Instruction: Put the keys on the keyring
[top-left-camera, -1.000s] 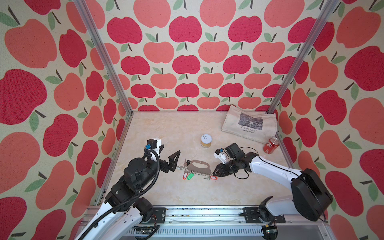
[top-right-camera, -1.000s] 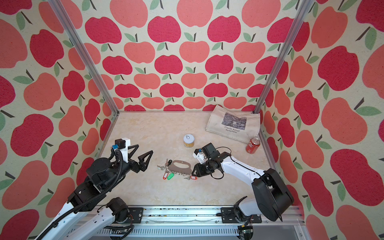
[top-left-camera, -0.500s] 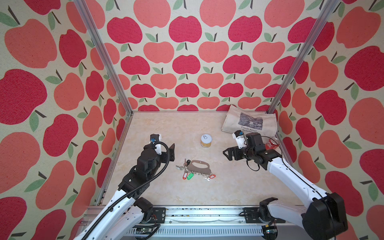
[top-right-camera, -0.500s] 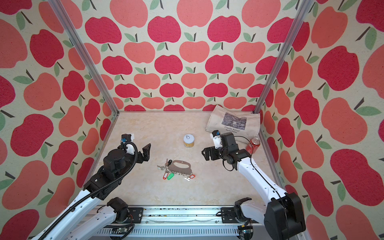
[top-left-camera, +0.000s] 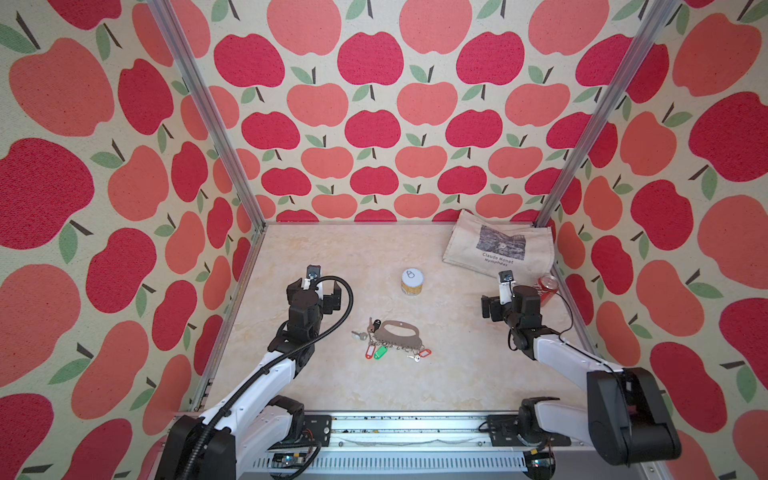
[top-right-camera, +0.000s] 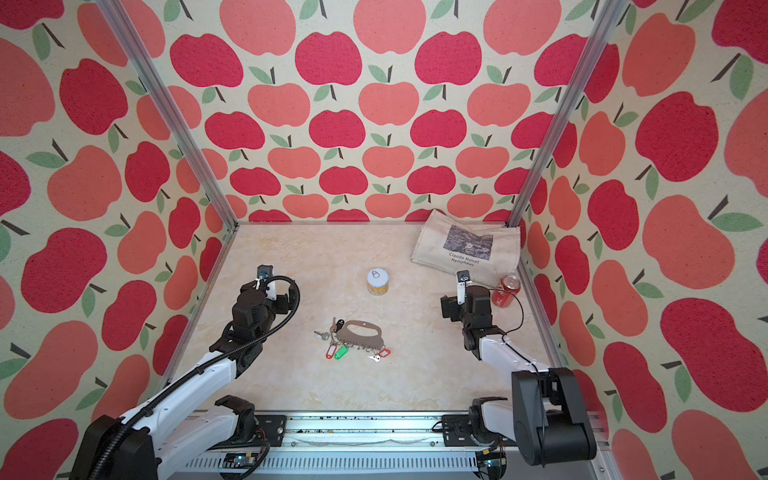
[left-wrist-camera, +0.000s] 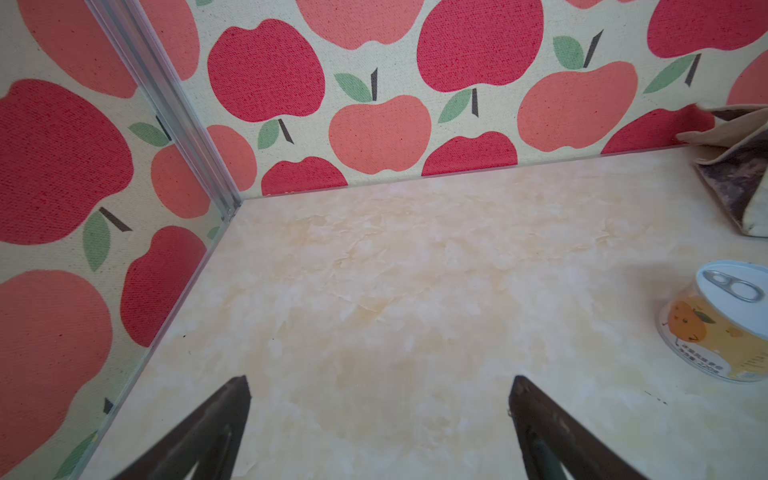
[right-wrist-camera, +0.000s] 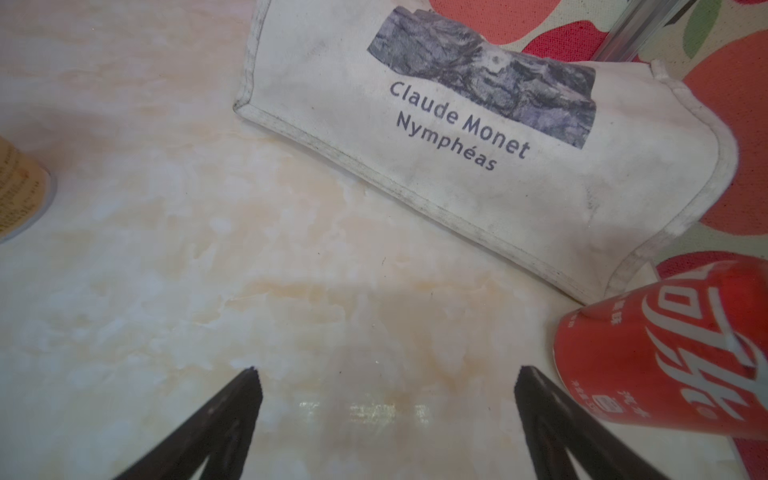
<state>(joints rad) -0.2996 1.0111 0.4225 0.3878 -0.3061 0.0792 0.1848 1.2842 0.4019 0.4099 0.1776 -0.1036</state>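
Note:
The keyring (top-left-camera: 398, 332) (top-right-camera: 361, 334), a grey-tan plate with a handle slot, lies flat mid-table in both top views. Against its ringed near edge lie a red tag (top-left-camera: 369, 352), a green tag (top-left-camera: 380, 352) and another red tag (top-left-camera: 424, 353), each with small silver keys. More silver keys (top-left-camera: 358, 334) sit at its left end. My left gripper (top-left-camera: 313, 291) (left-wrist-camera: 380, 382) stands open over bare table, left of the keyring and apart from it. My right gripper (top-left-camera: 509, 303) (right-wrist-camera: 386, 372) is open too, far right, holding nothing. Neither wrist view shows the keyring.
A short tin can (top-left-camera: 412, 281) (left-wrist-camera: 723, 324) stands behind the keyring. A canvas tote bag (top-left-camera: 498, 249) (right-wrist-camera: 457, 145) lies at the back right. A red cola can (top-left-camera: 546, 286) (right-wrist-camera: 665, 353) stands close beside my right gripper's fingers. Patterned walls enclose three sides.
Both arms have drawn back from the keyring. The right gripper let go at the plate's right end, opened wide and swung right towards the cola can. The left gripper turned towards the back wall.

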